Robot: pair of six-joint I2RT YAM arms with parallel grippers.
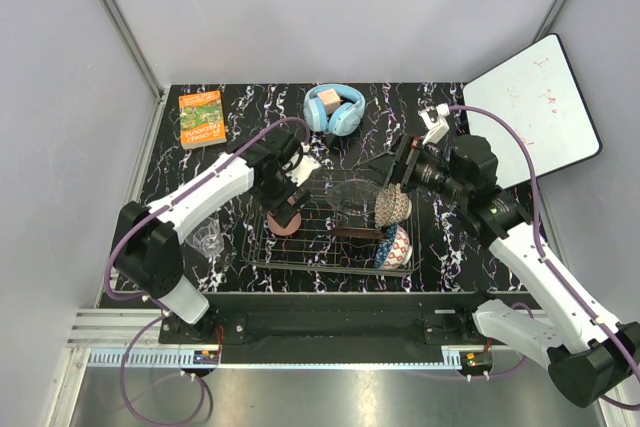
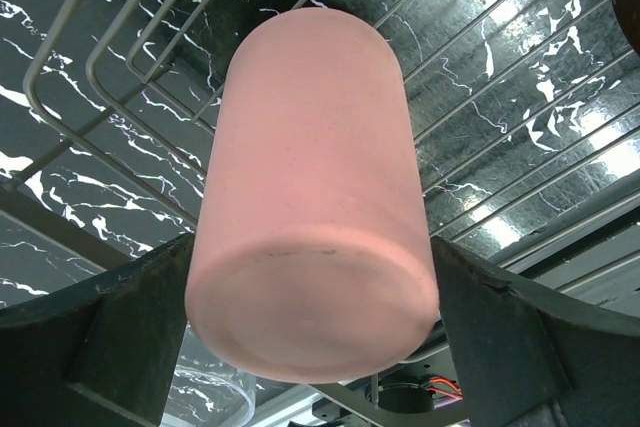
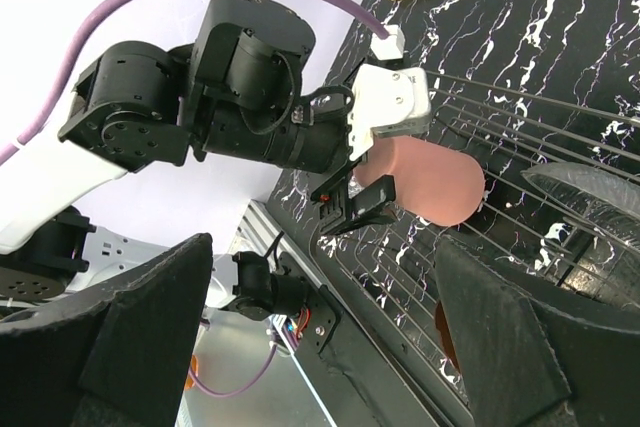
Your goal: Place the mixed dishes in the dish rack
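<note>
My left gripper (image 1: pixel 286 207) is open around the salmon-pink cup (image 1: pixel 283 223) over the left end of the dark wire dish rack (image 1: pixel 320 257). In the left wrist view the cup (image 2: pixel 310 187) sits between both fingers (image 2: pixel 120 347), with rack wires (image 2: pixel 520 97) below it. The beige-brown bowl (image 1: pixel 393 207) and the red-outside blue bowl (image 1: pixel 396 245) stand on edge at the rack's right end. The clear glass dish (image 1: pixel 350 193) leans in the rack's middle. The glass tumbler (image 1: pixel 210 240) stands on the table left of the rack. My right gripper (image 1: pixel 386 169) is open and empty above the rack's far right; its view shows the cup (image 3: pixel 430 182).
Light-blue headphones (image 1: pixel 333 109) lie at the back centre and an orange book (image 1: pixel 202 118) at the back left. A whiteboard (image 1: pixel 540 112) leans at the right wall. The black marbled table (image 1: pixel 440 247) ends at a metal rail in front.
</note>
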